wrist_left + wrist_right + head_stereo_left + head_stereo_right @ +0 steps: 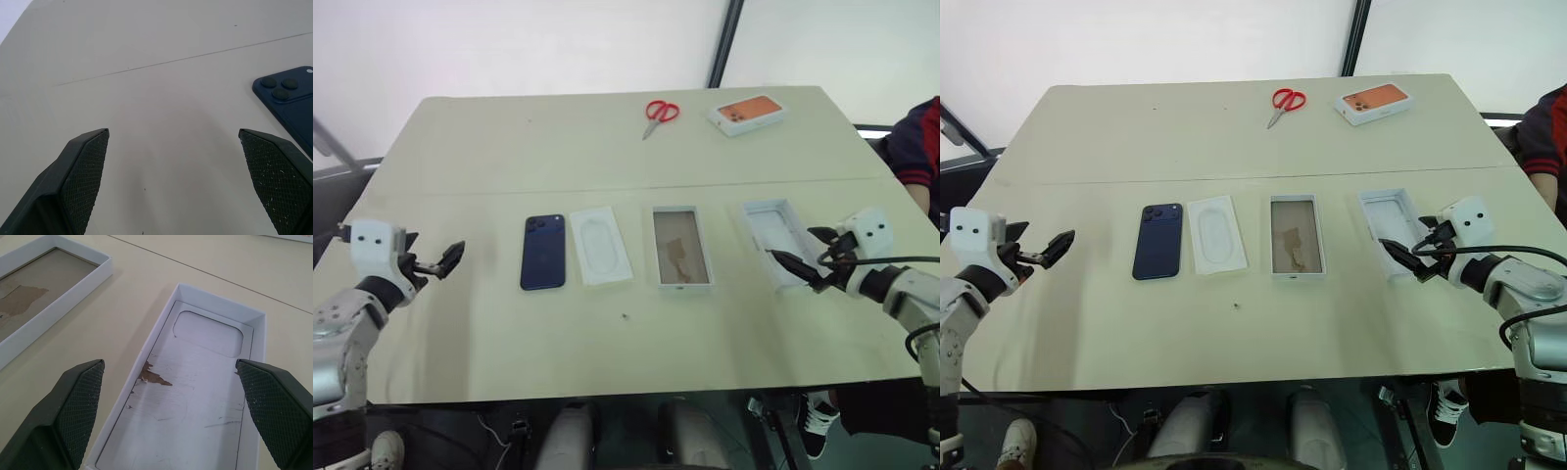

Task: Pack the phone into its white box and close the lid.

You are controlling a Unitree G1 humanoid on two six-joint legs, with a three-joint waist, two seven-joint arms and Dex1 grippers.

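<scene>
We note nothing packed: phone [543,252], white box [682,247], lid [780,242] lie apart; both grippers' fingers released, empty.

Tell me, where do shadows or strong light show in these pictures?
Left eye view: pale backdrop very bright, soft even light on the cream table. Left wrist view: faint shadow between the open left gripper's black fingers. Right wrist view: the white carton lid evenly lit.
</scene>
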